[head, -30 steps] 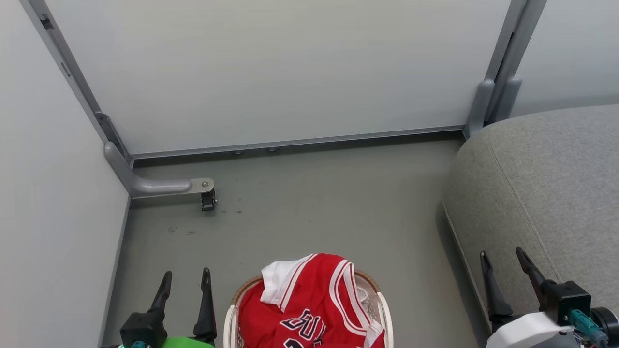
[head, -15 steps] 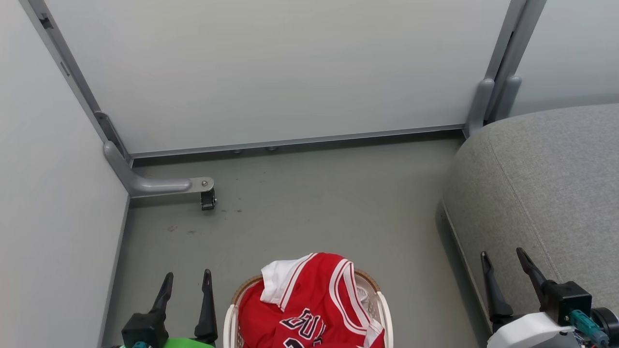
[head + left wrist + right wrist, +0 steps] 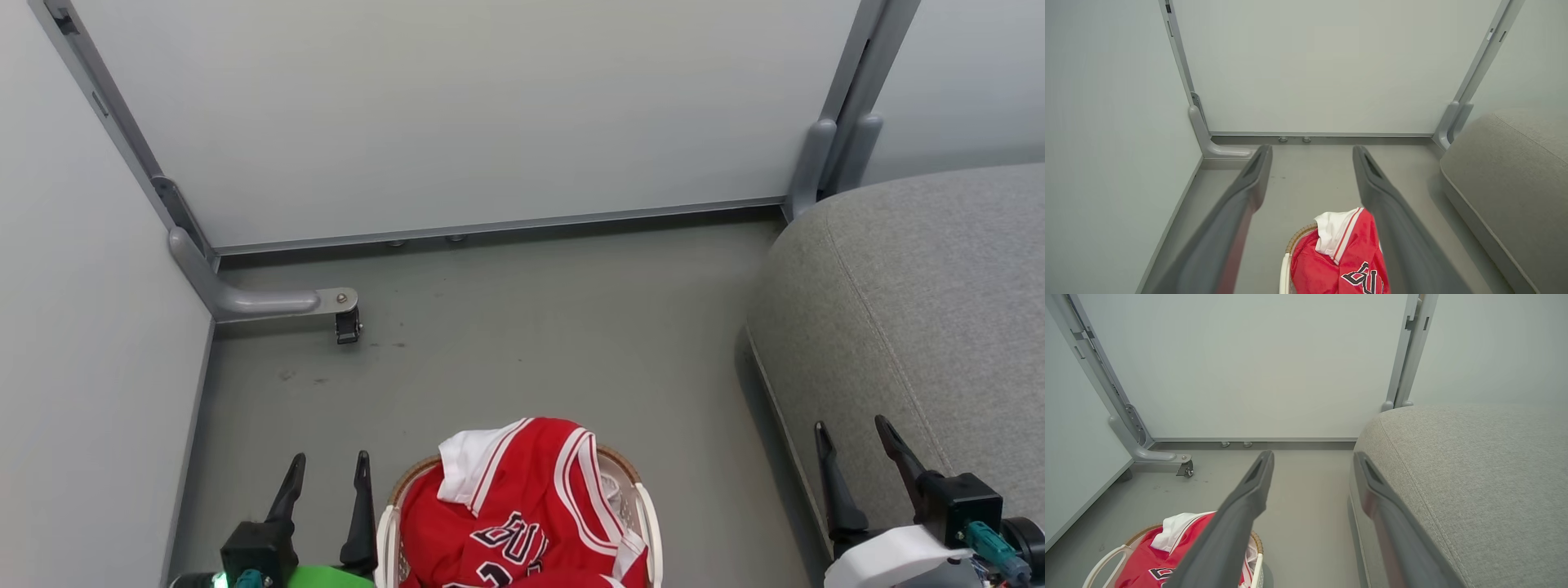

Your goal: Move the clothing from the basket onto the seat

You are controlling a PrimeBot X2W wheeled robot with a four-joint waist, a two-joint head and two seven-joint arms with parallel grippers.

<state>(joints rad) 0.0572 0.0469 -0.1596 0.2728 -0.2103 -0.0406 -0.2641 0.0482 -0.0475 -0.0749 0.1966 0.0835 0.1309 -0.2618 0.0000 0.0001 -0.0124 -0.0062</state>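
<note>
We faced a grey floor (image 3: 531, 327) closed in by pale wall panels (image 3: 490, 122), one of them standing on a metal foot with a small caster (image 3: 347, 325). The seat (image 3: 922, 310) ran off the right edge of the head view, so we saw just its rounded grey corner and one stitched seam.

The basket (image 3: 645, 506) sat on the floor at the bottom centre, well apart from the seat and cut off by the lower edge of the head view. The clothing (image 3: 522, 506) lay heaped inside it, red with white trim and a white sleeve folded at the top. Its black-and-white lettering was cropped to a few characters, and we could not tell how many garments made the pile. In each wrist view, one of that gripper's own fingers crossed part of the heap.

Our left gripper (image 3: 331, 457) hung just beside the basket's left rim, fingers spread wide with bare floor showing between them. Whether the inner finger touched the rim we could not judge. Our right gripper (image 3: 850, 425) was parted just as wide in front of the seat's near flank, clear of the clothing.
</note>
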